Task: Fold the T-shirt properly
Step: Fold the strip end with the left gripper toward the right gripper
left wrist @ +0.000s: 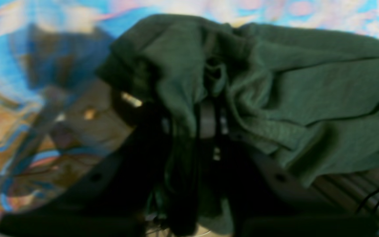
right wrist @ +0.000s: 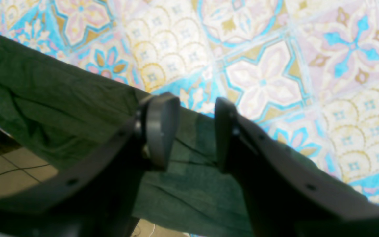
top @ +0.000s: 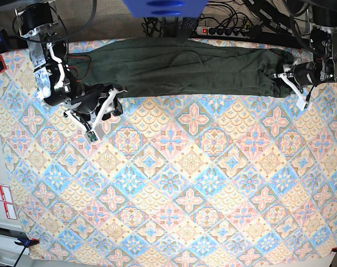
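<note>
Olive T-shirt (top: 179, 69) lies along the table's far edge, left pincer (left wrist: 209, 118) clenched on it, right pincer (right wrist: 194, 131) released.

Even, bright overhead light in the base view; both wrist views are soft, the left one heavily blurred.

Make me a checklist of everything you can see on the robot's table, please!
Surface: table cloth with colourful tile pattern, mostly bare.
Job's things: T-shirt, dark green, stretched in a long band along the far edge, not yet folded.
Clutter: nothing seen.
Grippers: left gripper has its jaws bunched into the shirt's fabric at one end; right gripper has jaws apart over the shirt's edge, not pinching it.
Cables: black cables and a power strip behind the table.
Surroundings: red-and-white labels beside the table; tiled floor.
</note>
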Action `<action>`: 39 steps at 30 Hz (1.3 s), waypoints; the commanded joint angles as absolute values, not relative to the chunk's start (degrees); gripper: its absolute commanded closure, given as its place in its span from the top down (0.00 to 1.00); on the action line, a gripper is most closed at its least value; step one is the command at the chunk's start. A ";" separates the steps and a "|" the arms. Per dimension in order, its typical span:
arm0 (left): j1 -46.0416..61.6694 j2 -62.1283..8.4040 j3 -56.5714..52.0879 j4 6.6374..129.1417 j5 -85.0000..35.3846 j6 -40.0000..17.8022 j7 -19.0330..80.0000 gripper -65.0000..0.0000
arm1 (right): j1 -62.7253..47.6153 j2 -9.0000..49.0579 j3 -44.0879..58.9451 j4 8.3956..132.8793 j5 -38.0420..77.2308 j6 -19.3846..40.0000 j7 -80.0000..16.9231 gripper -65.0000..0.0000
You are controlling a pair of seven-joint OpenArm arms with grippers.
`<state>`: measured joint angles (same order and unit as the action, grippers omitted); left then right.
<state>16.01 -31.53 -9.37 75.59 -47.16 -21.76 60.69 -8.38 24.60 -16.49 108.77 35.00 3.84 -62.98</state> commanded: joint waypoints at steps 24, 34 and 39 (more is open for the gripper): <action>8.57 -34.51 -24.04 75.30 -33.45 -22.37 53.58 0.00 | -7.96 25.27 -16.04 109.85 35.47 3.91 -62.11 0.33; 10.68 -36.53 -29.41 76.88 -33.89 -22.37 54.11 0.00 | -7.96 25.36 -16.04 109.85 35.47 3.91 -62.11 0.33; 16.22 -31.52 -29.41 87.52 -33.45 -22.37 54.11 0.00 | -7.96 25.45 -15.96 109.85 35.47 3.91 -62.11 0.33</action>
